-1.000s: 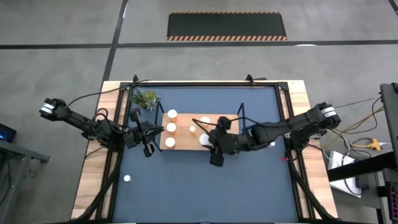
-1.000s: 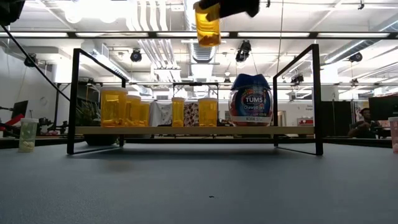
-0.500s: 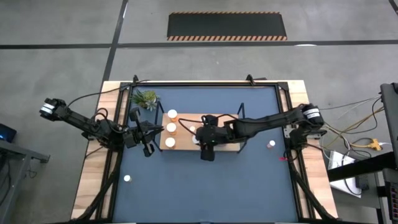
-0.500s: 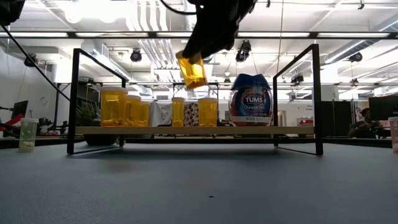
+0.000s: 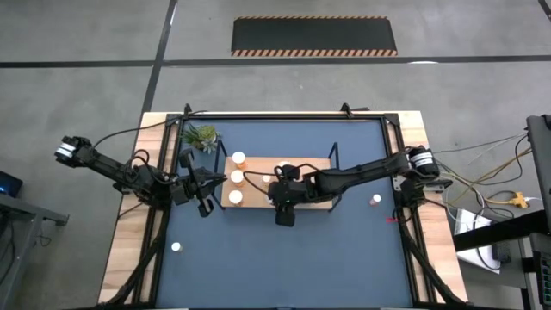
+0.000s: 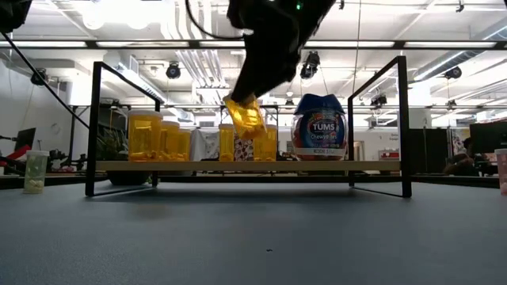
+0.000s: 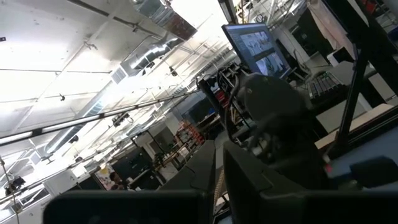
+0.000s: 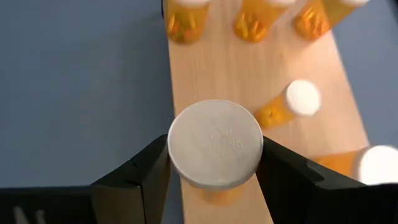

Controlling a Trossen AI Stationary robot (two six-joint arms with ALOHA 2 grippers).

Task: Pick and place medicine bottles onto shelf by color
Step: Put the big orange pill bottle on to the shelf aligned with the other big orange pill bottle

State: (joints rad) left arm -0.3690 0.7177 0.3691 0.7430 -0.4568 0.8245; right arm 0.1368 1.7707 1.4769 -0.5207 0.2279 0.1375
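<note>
Mat point(image 6: 253, 237) lies bare in front, then the right gripper point(image 6: 244, 89) clamps a tilted orange bottle point(image 6: 245, 117) by its cap just above the shelf point(image 6: 158, 165), so set down crooked it could topple neighbouring bottles point(image 6: 158, 136), while the shut left gripper point(image 5: 205, 191) waits beside.

A dark pincer point(image 6: 252, 93) holds a tilted orange bottle point(image 6: 245, 119) just above the shelf point(image 6: 238, 166), where more orange bottles point(image 6: 145, 136) and a big blue bottle point(image 6: 319, 128) stand.
</note>
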